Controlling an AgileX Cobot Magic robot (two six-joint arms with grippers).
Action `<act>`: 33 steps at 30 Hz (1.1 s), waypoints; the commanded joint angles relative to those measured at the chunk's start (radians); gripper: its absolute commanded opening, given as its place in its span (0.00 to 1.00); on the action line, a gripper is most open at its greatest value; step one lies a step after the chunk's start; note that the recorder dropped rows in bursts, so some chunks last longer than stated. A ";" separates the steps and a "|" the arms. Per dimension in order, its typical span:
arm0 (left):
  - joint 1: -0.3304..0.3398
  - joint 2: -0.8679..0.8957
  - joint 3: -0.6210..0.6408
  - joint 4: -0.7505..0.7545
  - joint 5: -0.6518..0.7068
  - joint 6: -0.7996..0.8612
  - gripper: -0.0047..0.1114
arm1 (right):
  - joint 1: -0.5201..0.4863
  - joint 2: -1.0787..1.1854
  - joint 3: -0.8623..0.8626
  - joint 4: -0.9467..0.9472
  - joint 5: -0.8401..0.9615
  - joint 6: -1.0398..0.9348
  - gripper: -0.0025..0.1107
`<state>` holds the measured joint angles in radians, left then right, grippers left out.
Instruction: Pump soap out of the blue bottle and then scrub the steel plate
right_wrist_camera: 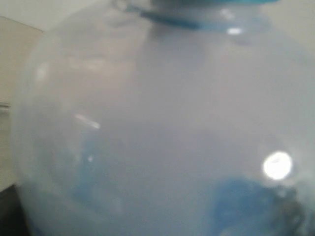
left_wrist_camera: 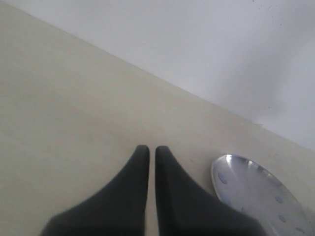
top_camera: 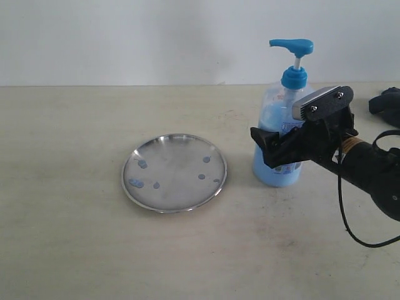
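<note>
The steel plate (top_camera: pixel 174 172) lies flat left of the table's middle, with several bluish drops of soap (top_camera: pixel 137 183) on it; its rim (left_wrist_camera: pixel 256 191) also shows in the left wrist view. The blue bottle (top_camera: pixel 278 125) stands upright to the plate's right, with light blue soap (top_camera: pixel 275 175) in its lower part and its pump head (top_camera: pixel 292 45) up. My right gripper (top_camera: pixel 275 153) is against the bottle's body; one black finger (top_camera: pixel 264 145) lies across its front. The bottle (right_wrist_camera: pixel 157 128) fills the right wrist view and hides the jaws. My left gripper (left_wrist_camera: pixel 151 150) hovers over bare table with its fingers almost touching and nothing between them.
A black object (top_camera: pixel 385 103) sits at the far right edge behind my right arm. A black cable (top_camera: pixel 350 231) loops from that arm down to the table. A pale wall (top_camera: pixel 125 37) rises behind the table's back edge.
</note>
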<state>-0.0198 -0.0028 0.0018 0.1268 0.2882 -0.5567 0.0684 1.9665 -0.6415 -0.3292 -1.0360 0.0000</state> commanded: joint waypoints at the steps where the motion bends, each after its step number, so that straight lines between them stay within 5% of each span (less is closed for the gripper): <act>1: -0.002 0.003 -0.002 -0.007 -0.004 -0.004 0.08 | 0.001 0.002 -0.008 0.013 0.029 0.000 0.36; 6: -0.002 0.003 -0.002 -0.007 -0.004 -0.004 0.08 | 0.001 0.002 -0.008 0.008 0.095 0.000 0.02; 33: -0.002 0.003 -0.002 0.062 -0.053 0.006 0.08 | 0.001 0.000 -0.008 0.007 0.121 0.000 0.02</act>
<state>-0.0198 -0.0028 0.0018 0.2191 0.2836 -0.5301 0.0696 1.9608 -0.6541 -0.3291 -0.9831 0.0111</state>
